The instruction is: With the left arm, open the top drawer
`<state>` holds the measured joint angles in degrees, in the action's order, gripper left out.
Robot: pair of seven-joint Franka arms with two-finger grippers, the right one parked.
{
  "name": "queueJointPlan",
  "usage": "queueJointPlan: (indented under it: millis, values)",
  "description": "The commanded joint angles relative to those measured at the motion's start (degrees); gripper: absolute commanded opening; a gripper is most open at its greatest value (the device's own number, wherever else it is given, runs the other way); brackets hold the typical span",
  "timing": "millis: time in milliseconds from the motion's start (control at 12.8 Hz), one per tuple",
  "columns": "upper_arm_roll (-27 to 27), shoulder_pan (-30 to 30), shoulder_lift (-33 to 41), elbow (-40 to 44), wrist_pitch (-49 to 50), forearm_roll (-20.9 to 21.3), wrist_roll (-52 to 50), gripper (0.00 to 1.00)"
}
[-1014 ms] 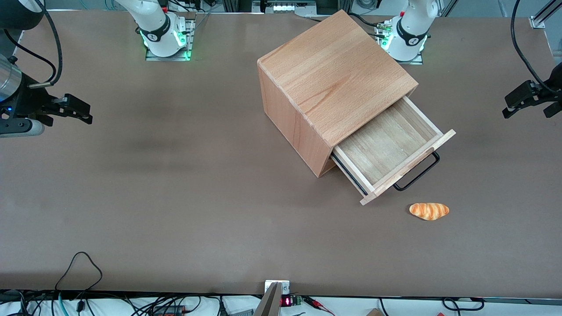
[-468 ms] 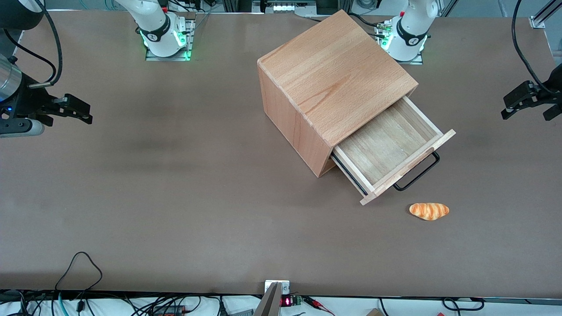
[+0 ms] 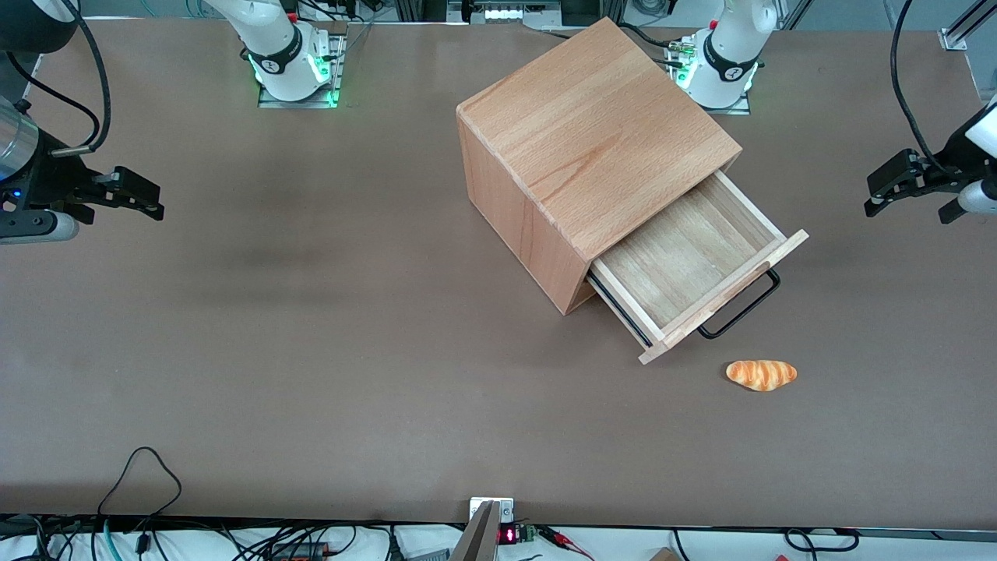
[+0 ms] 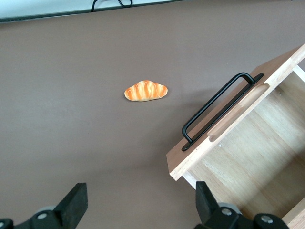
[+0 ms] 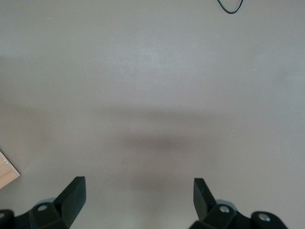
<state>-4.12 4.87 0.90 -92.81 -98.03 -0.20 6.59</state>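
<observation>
Count: one big beech-wood cube cabinet [image 3: 592, 148] on the brown desk [image 3: 311, 351]. One shallow light-wood top drawer [image 3: 693, 269] is pulled well out of it, interior bare. One black metal bar handle [image 4: 217, 109] on the drawer's pale plank front. One black slide rail [image 3: 619, 308] visible along the drawer's side. One small orange-striped bread roll [image 3: 762, 374] lies on the desk, near the drawer's front and nearer the front camera than the handle, touching nothing.

Pose: the bulky white left arm [image 3: 983, 125] reaches in from the working arm's end of the desk. Its small black two-finger hand [image 3: 907, 195] hangs above bare desk, well apart from the drawer and handle. Fingers [image 4: 76, 202] spread wide apart, nothing between them. Wrist view looks down on roll, handle and drawer front.
</observation>
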Motion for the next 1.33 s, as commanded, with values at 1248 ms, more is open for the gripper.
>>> queueJointPlan:
  millis: [1248]
  values:
    - [2.6,-1.3,-0.5,2.2,4.2,1.0,-0.7,1.0]
